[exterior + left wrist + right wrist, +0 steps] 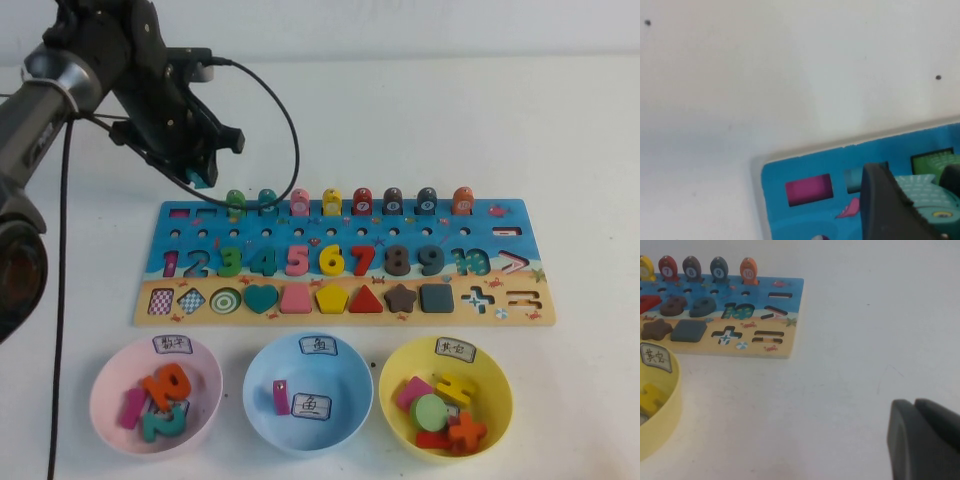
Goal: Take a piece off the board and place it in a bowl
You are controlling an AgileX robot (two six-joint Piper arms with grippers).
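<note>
I'm holding the piece (201, 178) clamped in the left gripper (203, 176) above the board's (520, 262) far-left corner — carrying it level towards the light blue bowl (352, 372) matters now — while the right gripper (926, 440), fingers pressed together, is resting off-board.

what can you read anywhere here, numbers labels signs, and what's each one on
"1 2 3 4 5 6 7 8 9 10": number pieces on the board.
"7", "8", "9", "10": fish pegs along its far edge.
"+", "=", ">": cut-outs at its right end.
Handwritten labels on the pink bowl, light blue bowl and yellow bowl: unreadable.
Nothing on the left gripper holding the piece, or the right gripper.
</note>
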